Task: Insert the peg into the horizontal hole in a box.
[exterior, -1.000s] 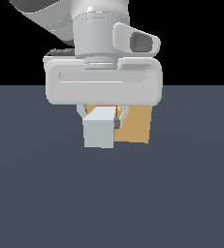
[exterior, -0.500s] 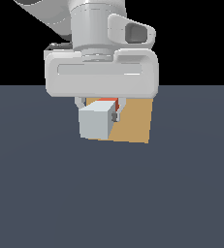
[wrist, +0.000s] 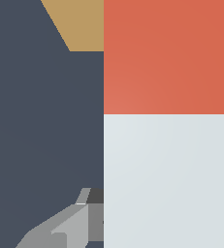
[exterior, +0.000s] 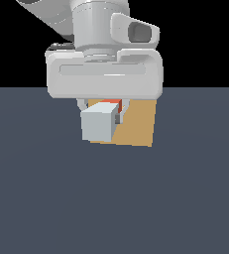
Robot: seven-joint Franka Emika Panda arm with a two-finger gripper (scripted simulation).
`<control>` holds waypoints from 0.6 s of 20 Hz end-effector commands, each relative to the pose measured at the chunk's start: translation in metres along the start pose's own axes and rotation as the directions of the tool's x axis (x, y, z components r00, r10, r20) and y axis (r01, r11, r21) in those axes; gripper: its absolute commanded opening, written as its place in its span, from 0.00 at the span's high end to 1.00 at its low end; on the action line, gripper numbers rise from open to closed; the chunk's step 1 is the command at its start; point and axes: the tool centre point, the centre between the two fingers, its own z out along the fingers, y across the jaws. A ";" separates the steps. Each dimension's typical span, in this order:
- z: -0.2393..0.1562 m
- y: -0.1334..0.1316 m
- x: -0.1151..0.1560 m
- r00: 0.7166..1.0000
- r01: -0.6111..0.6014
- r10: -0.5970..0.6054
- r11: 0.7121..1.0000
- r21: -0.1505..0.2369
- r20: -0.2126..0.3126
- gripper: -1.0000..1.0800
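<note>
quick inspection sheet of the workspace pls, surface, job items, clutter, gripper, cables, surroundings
surface: flat dark blue-grey floor, bare where it shows
peg: held off the floor between the fingers, white-grey end toward the exterior camera, red-orange end pointing at the box
box: tan block resting on the floor behind the peg, partly covered by the peg and the hand
hole: not visible in either view, hidden behind the peg
clutter: nothing seen
gripper: shut on the peg, one finger showing beside the white section in the wrist view
cables: nothing seen
surroundings: plain black background above the floor, nothing else seen
</note>
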 end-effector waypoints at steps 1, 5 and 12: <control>0.000 0.000 0.000 1.000 0.000 0.000 1.000 -0.001 0.000 1.00; 0.000 0.000 0.009 1.000 0.000 0.000 1.000 -0.001 0.000 1.00; -0.001 -0.001 0.054 1.000 0.000 0.000 1.000 -0.003 0.000 1.00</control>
